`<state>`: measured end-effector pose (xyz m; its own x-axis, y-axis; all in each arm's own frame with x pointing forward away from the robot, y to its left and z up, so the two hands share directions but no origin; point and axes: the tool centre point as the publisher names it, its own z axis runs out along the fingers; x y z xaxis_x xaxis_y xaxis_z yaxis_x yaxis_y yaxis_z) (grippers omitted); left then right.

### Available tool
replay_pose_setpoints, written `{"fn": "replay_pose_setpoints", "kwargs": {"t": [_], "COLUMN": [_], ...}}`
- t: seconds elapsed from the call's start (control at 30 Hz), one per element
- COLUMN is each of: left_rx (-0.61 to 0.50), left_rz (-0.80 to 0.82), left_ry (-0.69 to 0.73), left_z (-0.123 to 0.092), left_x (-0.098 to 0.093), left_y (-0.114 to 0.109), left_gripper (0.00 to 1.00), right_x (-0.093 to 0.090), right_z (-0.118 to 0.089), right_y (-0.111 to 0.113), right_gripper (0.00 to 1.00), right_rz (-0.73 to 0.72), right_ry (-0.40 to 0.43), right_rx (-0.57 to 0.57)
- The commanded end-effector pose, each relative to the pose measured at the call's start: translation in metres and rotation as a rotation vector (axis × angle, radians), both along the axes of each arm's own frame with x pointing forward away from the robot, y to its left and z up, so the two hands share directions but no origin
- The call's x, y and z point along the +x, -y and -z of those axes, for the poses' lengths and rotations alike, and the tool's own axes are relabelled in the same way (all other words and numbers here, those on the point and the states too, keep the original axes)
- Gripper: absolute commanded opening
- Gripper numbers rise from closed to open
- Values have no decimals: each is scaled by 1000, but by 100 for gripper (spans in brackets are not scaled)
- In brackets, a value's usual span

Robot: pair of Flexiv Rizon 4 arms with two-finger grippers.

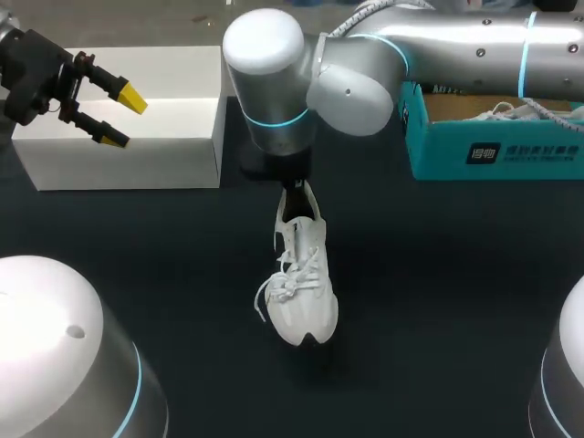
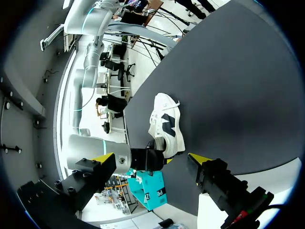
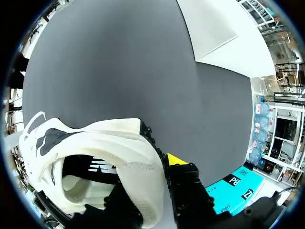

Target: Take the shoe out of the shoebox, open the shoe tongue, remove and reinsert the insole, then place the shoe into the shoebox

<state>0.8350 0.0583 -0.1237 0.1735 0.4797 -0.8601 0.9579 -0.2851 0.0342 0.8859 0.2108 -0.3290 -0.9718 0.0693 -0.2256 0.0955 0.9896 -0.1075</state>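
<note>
Out of the teal shoebox (image 1: 493, 151), the white shoe (image 1: 299, 283) is gripped at the heel by the right gripper (image 1: 294, 187), the left gripper (image 1: 123, 119) spread and empty; tongue and insole work seemingly remains.

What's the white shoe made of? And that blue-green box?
The shoe looks like smooth real or synthetic leather, matte white, with cloth laces; its heel collar looks padded in the right wrist view. The box seems cardboard: flat, matte teal sides and a plain brown inside.
</note>
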Motion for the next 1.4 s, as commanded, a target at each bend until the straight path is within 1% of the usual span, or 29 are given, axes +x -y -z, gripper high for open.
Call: {"fn": "replay_pose_setpoints", "kwargs": {"t": [0.03, 0.1, 0.23, 0.33, 0.47, 0.57, 0.6, 1.27, 1.4], "left_rx": [2, 2, 2, 2, 2, 2, 2, 2, 2], "left_rz": [2, 2, 2, 2, 2, 2, 2, 2, 2], "left_ry": [0, 0, 0, 0, 0, 0, 0, 0, 0], "left_z": [0, 0, 0, 0, 0, 0, 0, 0, 0], "left_x": [0, 0, 0, 0, 0, 0, 0, 0, 0], "left_y": [-1, -1, -1, -1, -1, -1, -1, -1, -1], "left_gripper": [100, 100, 100, 100, 100, 100, 100, 100, 100], "right_x": [-9, -8, -5, -2, 0, -4, -7, -7, 13], "right_z": [-76, -98, -139, -158, -172, -177, -178, -178, -181], "right_y": [10, 12, 15, 17, 19, 20, 19, 19, 46], "right_gripper": [0, 0, 0, 0, 0, 0, 0, 0, 0], "right_rz": [-22, -52, -52, -47, -29, -14, 6, 6, 24], "right_ry": [5, 20, 17, 30, 52, 65, 60, 60, 53], "right_rx": [29, 47, 67, 70, 77, 103, 135, 135, 150]}}
